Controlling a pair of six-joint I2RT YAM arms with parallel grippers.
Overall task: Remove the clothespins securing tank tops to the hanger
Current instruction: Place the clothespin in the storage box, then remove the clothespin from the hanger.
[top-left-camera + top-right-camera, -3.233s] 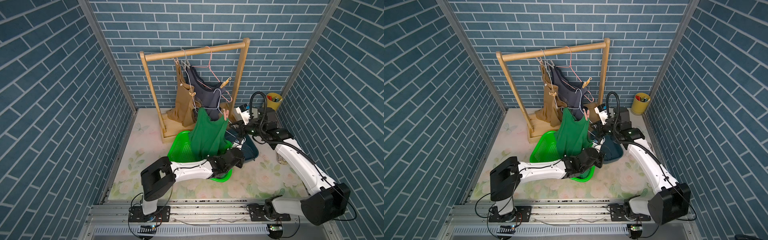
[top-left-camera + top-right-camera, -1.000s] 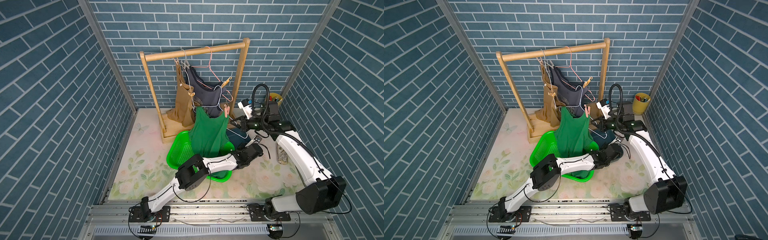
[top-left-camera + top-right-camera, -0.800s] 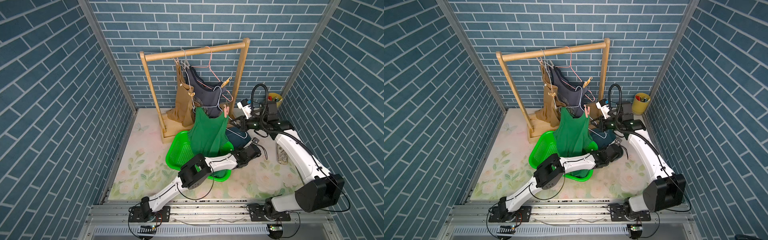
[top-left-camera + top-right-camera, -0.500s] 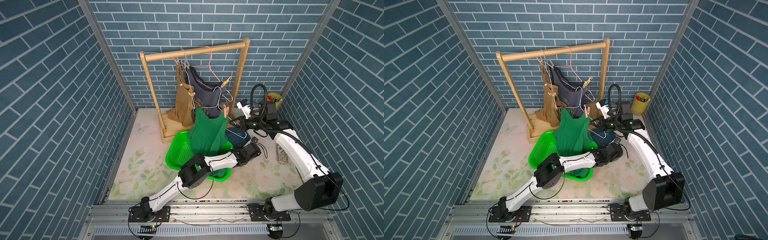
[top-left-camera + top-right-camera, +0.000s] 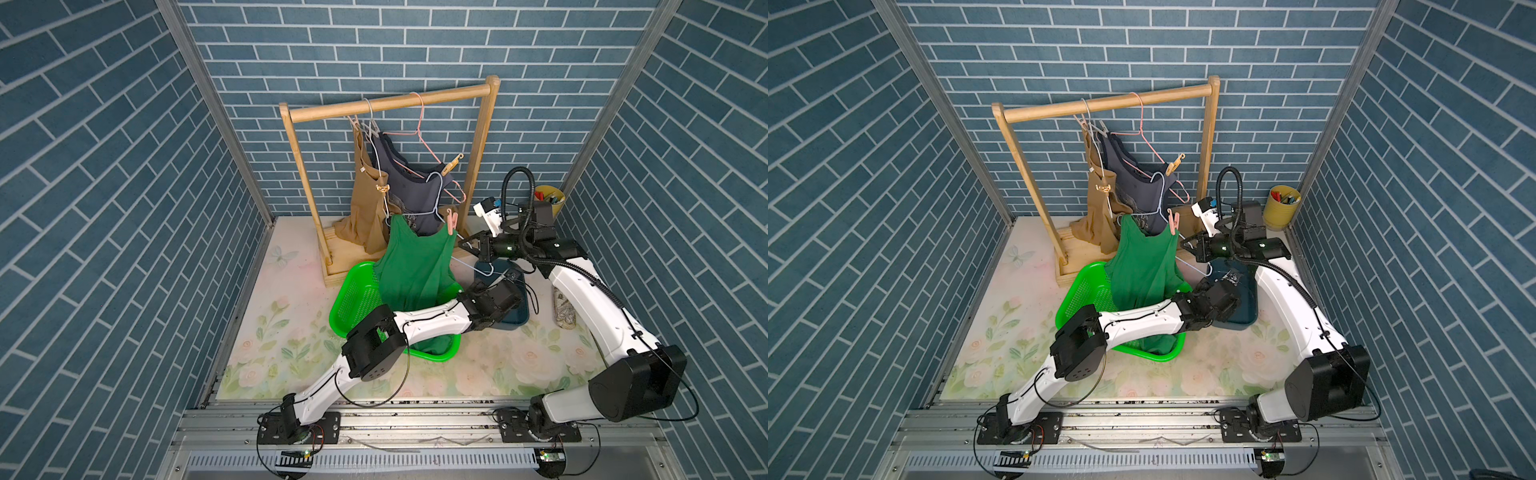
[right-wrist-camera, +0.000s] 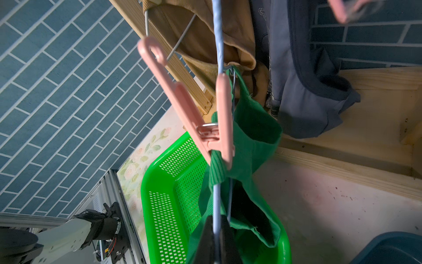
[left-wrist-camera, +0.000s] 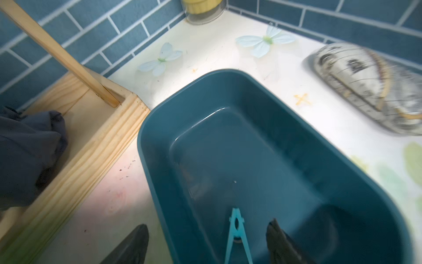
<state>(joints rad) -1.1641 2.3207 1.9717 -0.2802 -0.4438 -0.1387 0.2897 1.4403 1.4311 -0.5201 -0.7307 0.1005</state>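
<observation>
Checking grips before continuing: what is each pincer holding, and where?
The right pincer grips the blue hanger by its wire shoulder; the left pincer holds nothing.

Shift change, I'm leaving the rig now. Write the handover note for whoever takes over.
Left hand: open above the blue bin, teal clothespin let go into it.
Right hand: shut on the pale blue hanger carrying the green top.
Done: teal clothespin off.
To do: pink clothespin on the green top's strap; tan clothespin on the pink hanger; second tan clothespin on the tan top.
</observation>
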